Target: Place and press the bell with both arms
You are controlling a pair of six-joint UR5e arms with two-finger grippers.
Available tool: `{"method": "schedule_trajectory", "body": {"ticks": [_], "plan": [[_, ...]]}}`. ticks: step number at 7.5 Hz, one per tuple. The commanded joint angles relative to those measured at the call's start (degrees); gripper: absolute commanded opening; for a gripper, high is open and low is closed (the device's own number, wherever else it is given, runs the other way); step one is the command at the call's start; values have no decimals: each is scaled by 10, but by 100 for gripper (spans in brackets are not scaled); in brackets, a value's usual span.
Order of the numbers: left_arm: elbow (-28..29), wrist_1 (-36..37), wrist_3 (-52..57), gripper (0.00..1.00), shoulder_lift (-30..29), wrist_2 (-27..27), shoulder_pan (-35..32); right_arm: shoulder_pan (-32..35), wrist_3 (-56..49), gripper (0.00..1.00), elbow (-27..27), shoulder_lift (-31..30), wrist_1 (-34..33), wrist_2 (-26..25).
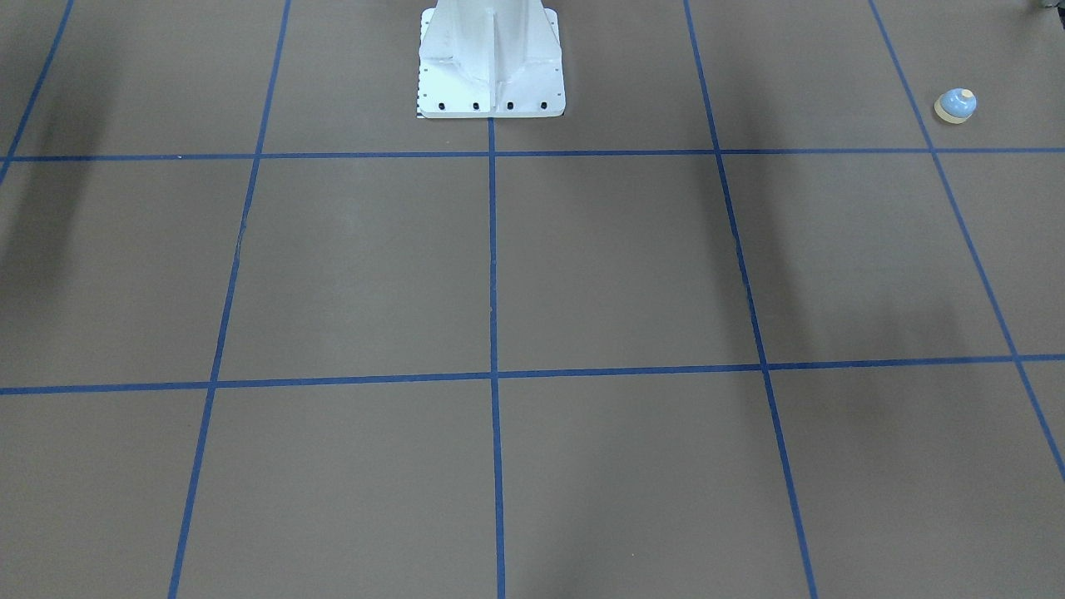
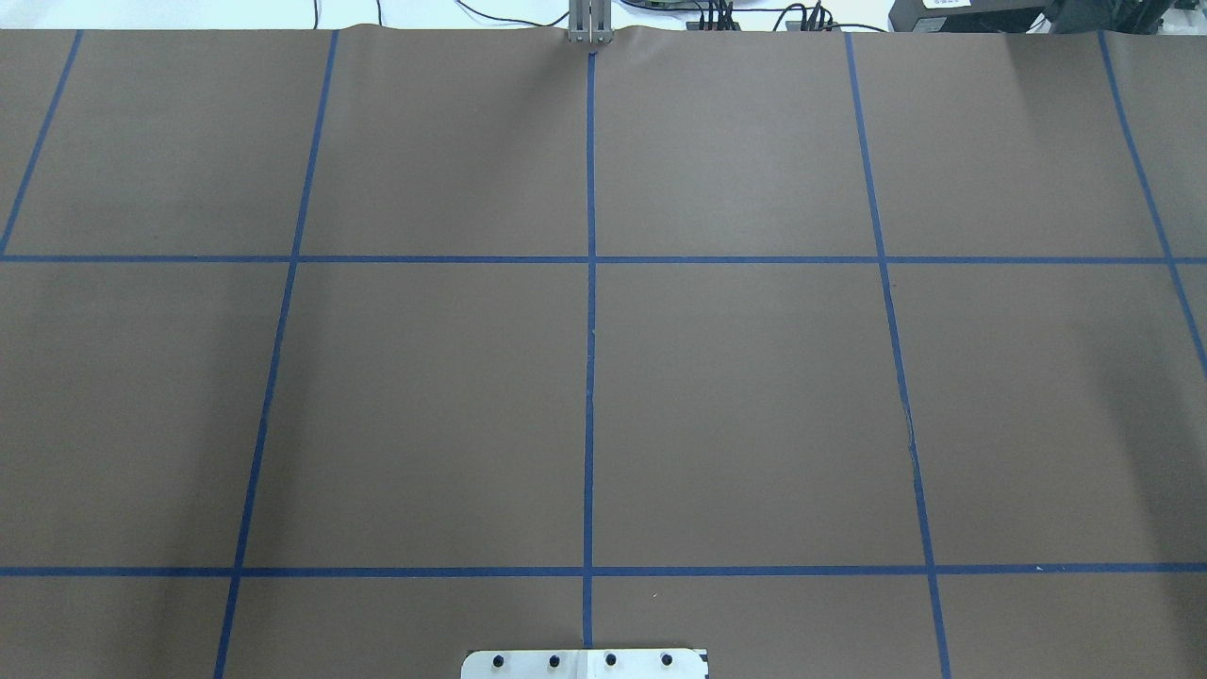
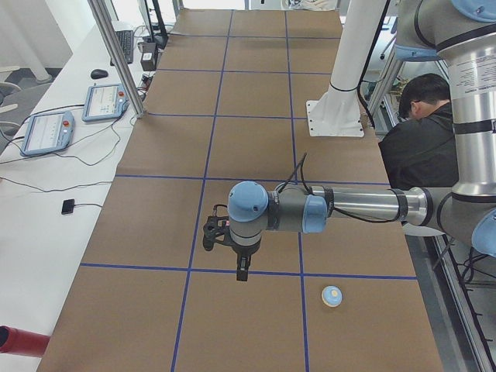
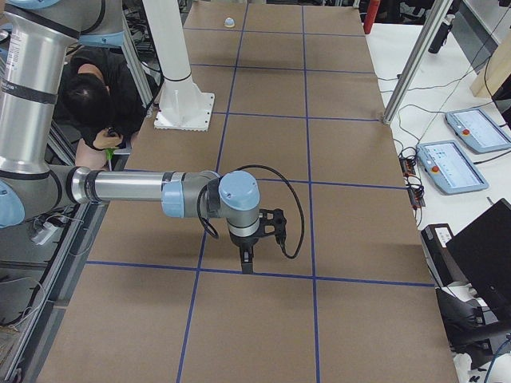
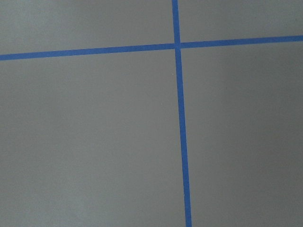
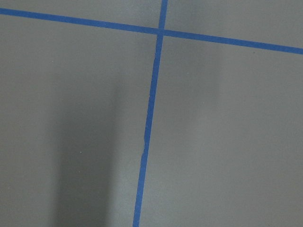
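The light-blue bell (image 1: 955, 106) with a cream base and button stands upright on the brown table near the edge on my left side. It also shows in the exterior left view (image 3: 332, 295) and, far off, in the exterior right view (image 4: 229, 22). My left gripper (image 3: 241, 271) hangs pointing down above a blue tape line, apart from the bell and further out over the table. My right gripper (image 4: 247, 262) points down over a tape line at the table's other end. I cannot tell whether either is open or shut. Both wrist views show only table and tape.
The white bolted pedestal (image 1: 491, 66) stands at the table's robot-side edge. A seated person (image 3: 422, 139) is beside it. Teach pendants (image 3: 46, 132) and cables lie on the white bench past the far side. A metal frame post (image 4: 411, 64) rises there.
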Motion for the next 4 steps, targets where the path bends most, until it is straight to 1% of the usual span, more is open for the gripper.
{"method": "schedule_trajectory", "body": {"ticks": [1, 3, 4], "plan": [[-1, 0, 0, 100, 0, 1, 0, 0, 0, 100, 3, 0, 1, -1], [-6, 3, 0, 100, 1, 0, 1, -1, 0, 100, 10, 6, -1, -1], [0, 4, 0, 100, 0, 1, 1, -1, 0, 100, 13, 9, 0, -1]]}}
